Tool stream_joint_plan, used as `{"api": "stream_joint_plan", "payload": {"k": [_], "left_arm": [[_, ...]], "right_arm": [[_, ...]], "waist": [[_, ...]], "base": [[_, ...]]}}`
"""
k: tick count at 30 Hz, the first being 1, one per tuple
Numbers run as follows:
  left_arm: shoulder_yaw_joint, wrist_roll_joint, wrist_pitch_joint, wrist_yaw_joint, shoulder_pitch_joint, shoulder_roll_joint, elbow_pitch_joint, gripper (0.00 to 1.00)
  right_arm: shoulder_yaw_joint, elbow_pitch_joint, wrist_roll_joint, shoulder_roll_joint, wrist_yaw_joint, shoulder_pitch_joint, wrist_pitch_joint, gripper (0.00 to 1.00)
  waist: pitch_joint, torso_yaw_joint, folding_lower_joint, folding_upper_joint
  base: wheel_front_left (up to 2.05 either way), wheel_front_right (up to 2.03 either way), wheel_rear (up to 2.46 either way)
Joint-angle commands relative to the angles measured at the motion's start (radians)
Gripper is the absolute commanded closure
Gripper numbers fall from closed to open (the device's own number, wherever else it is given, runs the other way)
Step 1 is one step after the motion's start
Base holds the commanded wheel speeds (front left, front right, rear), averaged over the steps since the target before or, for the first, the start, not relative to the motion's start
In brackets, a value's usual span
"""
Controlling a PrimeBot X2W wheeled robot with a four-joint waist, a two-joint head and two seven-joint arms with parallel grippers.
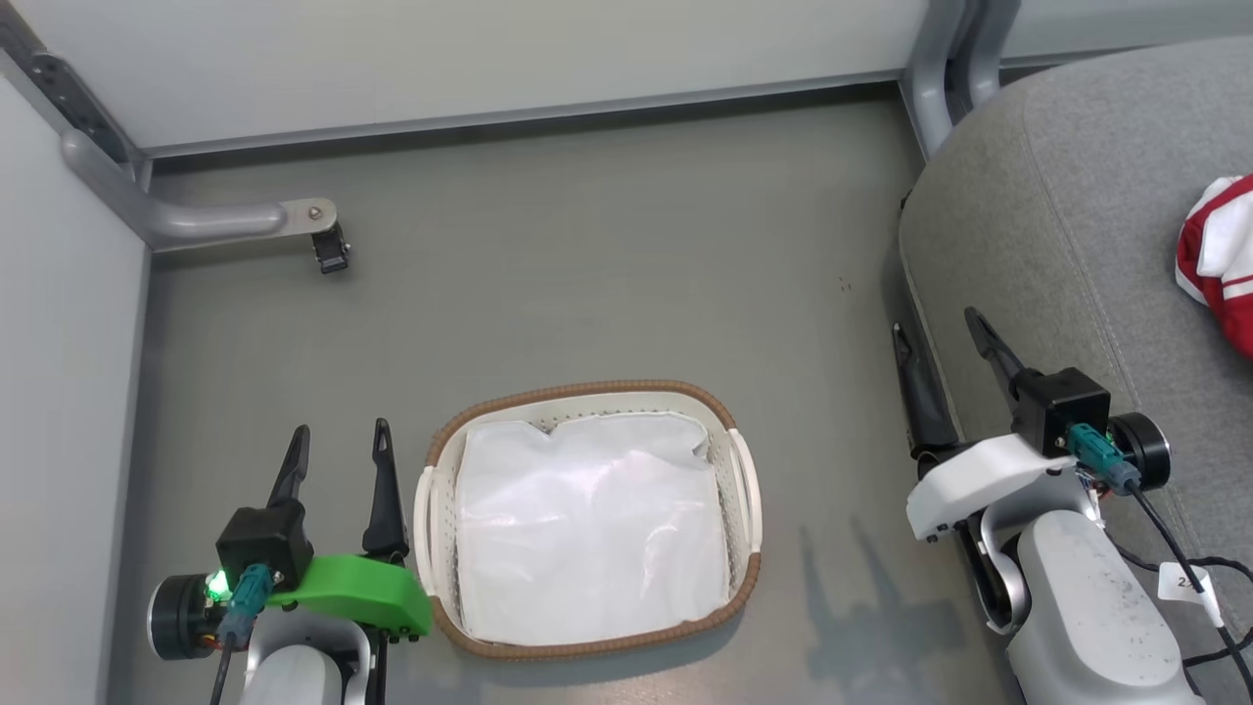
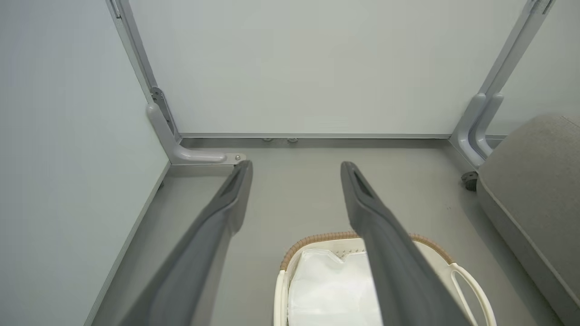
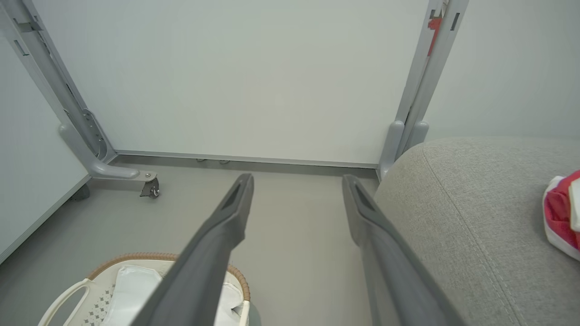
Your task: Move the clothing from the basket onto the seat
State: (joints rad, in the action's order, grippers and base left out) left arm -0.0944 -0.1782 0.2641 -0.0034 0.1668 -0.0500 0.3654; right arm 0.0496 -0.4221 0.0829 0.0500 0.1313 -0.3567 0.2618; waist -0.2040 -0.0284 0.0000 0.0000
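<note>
The left gripper hung with jaws apart and empty beside the one rounded rectangular white perforated plastic basket with a brown woven rim, which held only its white cloth lining. Further right, the right gripper, jaws likewise apart and empty, hovered at the edge of the one large grey fabric-upholstered seat, where a single bundle of bright red, white-trimmed clothing lay, cut off by the frame edge. By that, the move looked not yet done, with the clothing still left to carry.
</note>
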Motion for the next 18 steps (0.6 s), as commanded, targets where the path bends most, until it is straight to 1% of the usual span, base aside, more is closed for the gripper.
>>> {"api": "stream_joint_plan", "payload": {"k": [1,5,7,12,13,16,18], "left_arm": [[0.006,-0.01,0.0,-0.002,-0.019,-0.002,-0.005,0.0],[0.011,-0.025,0.0,-0.012,-0.036,-0.002,-0.019,0.0],[0.015,-0.02,0.0,-0.009,-0.048,-0.002,-0.027,0.0],[0.015,-0.046,0.0,-0.018,-0.077,-0.002,-0.027,0.0],[0.013,-0.052,0.0,-0.018,-0.069,0.0,-0.03,1.0],[0.012,-0.054,-0.001,-0.019,-0.074,0.002,-0.012,1.0],[0.016,-0.08,-0.009,-0.02,-0.074,0.003,-0.006,1.0]], "right_arm": [[0.006,-0.004,0.014,0.004,-0.001,0.02,0.005,0.0],[0.02,-0.008,0.023,0.004,-0.001,0.037,0.005,0.0],[0.026,-0.013,0.02,0.004,-0.001,0.052,0.005,0.0],[0.023,-0.008,0.038,0.004,-0.001,0.087,0.005,0.0],[0.024,-0.007,0.035,0.0,0.0,0.077,0.0,1.0],[0.023,-0.026,0.039,-0.004,0.0,0.09,-0.003,1.0],[0.017,-0.032,0.066,-0.005,0.0,0.094,-0.013,1.0]], "waist": [[0.019,0.015,0.0,0.0],[0.035,0.018,0.0,0.0],[0.045,0.018,0.0,0.0],[0.073,0.018,0.0,0.0],[0.07,0.018,0.0,0.0],[0.072,0.018,0.0,0.0],[0.074,0.018,0.0,0.0]], "base": [[0.0,0.0,0.0],[0.0,0.0,0.0],[0.0,0.0,0.0],[0.0,0.0,0.0],[0.0,0.0,0.0],[0.0,0.0,0.0],[0.0,0.0,0.0]]}}
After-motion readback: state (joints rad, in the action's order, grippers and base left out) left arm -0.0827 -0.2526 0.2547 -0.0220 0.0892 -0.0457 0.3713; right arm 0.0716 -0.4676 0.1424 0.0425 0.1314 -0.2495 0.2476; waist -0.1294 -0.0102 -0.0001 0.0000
